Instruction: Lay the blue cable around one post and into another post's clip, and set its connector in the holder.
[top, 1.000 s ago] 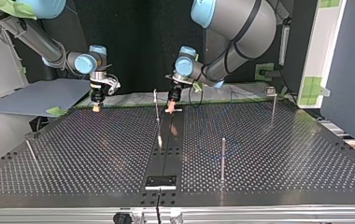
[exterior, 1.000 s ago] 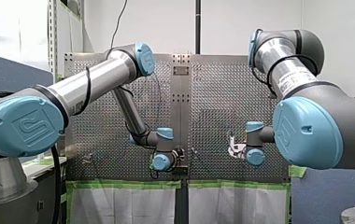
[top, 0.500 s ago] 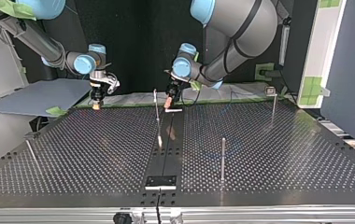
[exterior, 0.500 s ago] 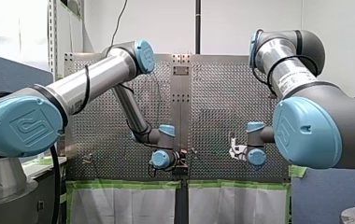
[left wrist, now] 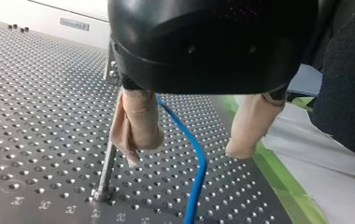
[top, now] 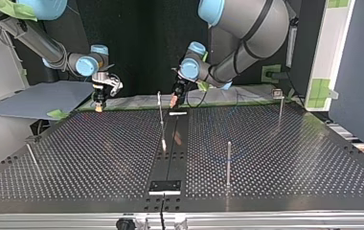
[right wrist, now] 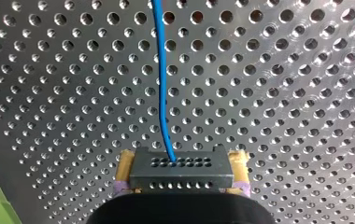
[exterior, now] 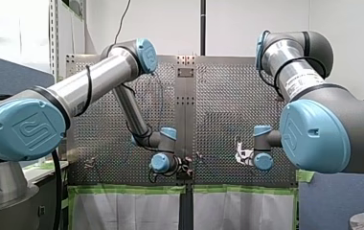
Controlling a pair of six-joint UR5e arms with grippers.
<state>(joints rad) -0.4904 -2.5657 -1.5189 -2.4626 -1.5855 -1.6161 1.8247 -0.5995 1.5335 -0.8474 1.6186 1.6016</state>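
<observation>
Perforated surface: left gripper spread astride blue cable, near post; right gripper pinching connector. Centre your cable between pads before closing

My left arm and my right arm are silver metal tubes joined by dark grey housings with round light-blue caps bearing an embossed logo; black cables loop around both tubes. The black-bodied left gripper carries beige fingertip pads; the right gripper carries yellow pads.
</observation>
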